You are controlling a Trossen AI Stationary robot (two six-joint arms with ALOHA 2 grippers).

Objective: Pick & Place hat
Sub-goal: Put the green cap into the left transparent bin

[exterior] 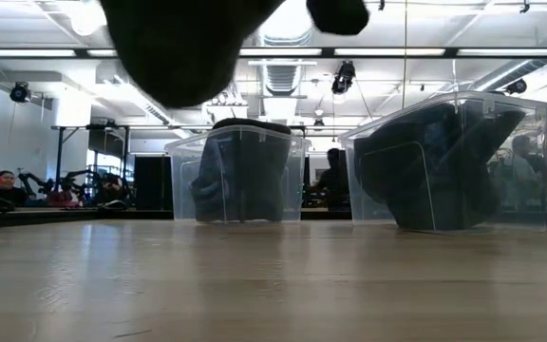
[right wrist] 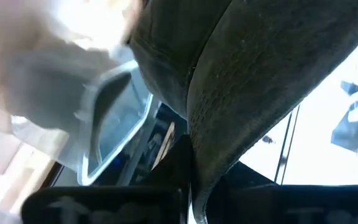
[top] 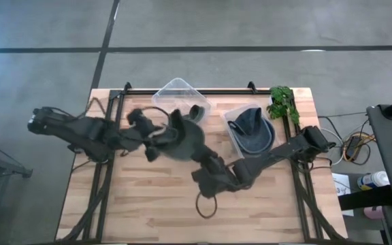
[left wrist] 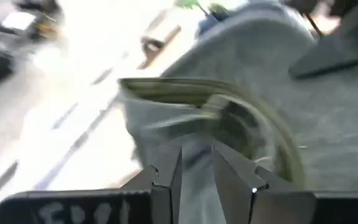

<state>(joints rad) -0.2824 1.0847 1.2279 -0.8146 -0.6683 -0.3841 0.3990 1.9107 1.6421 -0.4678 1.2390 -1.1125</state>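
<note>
**Dark hat held up by the right hand over mid tabletop**

Tabletop [top: 148,204]: light wood planks, both arms reach in toward its middle. Largest thing in play is the dark hat [top: 186,139], lifted off the tabletop; the low view shows it as a dark mass [exterior: 183,47] hanging from above with clear air under it.

Left hand [top: 163,135] comes in from the left side and meets the hat's left edge. Left wrist view: its fingers [left wrist: 166,180] are slightly apart with the hat's fabric [left wrist: 197,112] beyond their tips, so not pinching the hat. The hat spreads out straight ahead of this hand.

Right hand [top: 206,162] comes in from the right, just below and beside the hat's lower right edge. Right wrist view: the hat's brim [right wrist: 241,93] runs down into the hand's fingers [right wrist: 176,155], which are pressed together on the edge. The hat sits directly in front of and above this hand.

Two clear bins beyond the hands: the empty bin [top: 181,94] just behind the hat, and the second bin [top: 240,133] to the right hand's far side, holding a blue-grey hat [top: 252,126]. Small green plant [top: 283,102] past that bin, at the tabletop's back right corner.
</note>
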